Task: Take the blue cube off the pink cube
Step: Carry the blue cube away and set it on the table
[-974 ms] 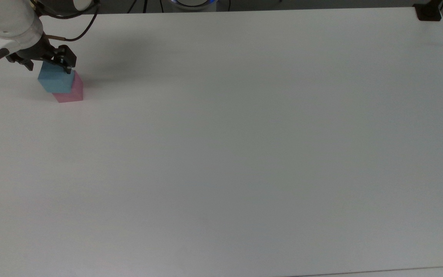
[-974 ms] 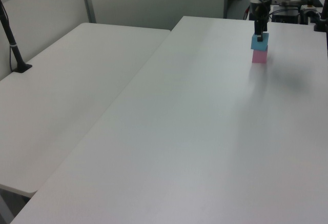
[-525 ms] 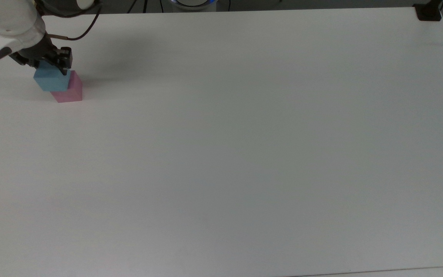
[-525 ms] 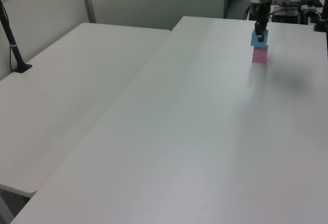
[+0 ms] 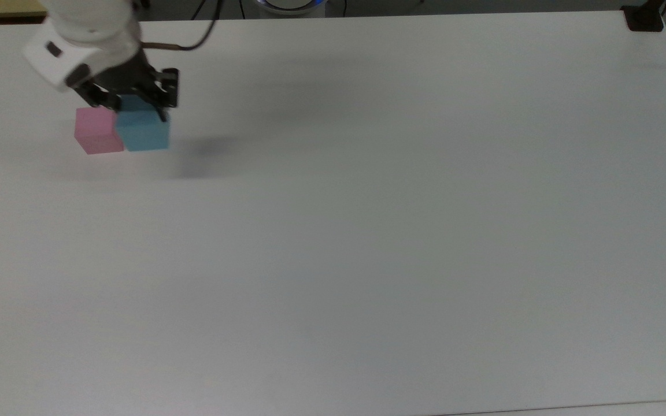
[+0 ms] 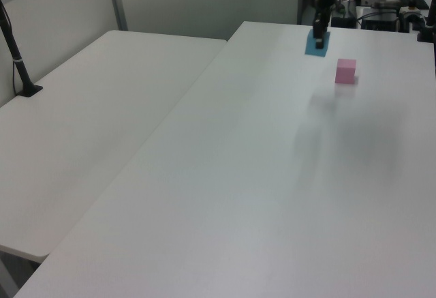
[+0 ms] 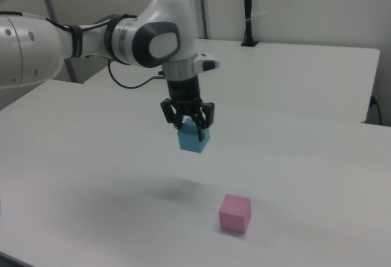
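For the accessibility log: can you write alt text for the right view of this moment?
A white robot arm's gripper holds the blue cube in the air above a white table, shut on its top. The pink cube sits alone on the table, lower and toward the right view's right, apart from the blue one.

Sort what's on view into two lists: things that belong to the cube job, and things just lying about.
Belongs to the job:
- blue cube, held in the air by the gripper
- pink cube, alone on the table

Just about:
- black post on the neighbouring table
- black clamp at the table corner
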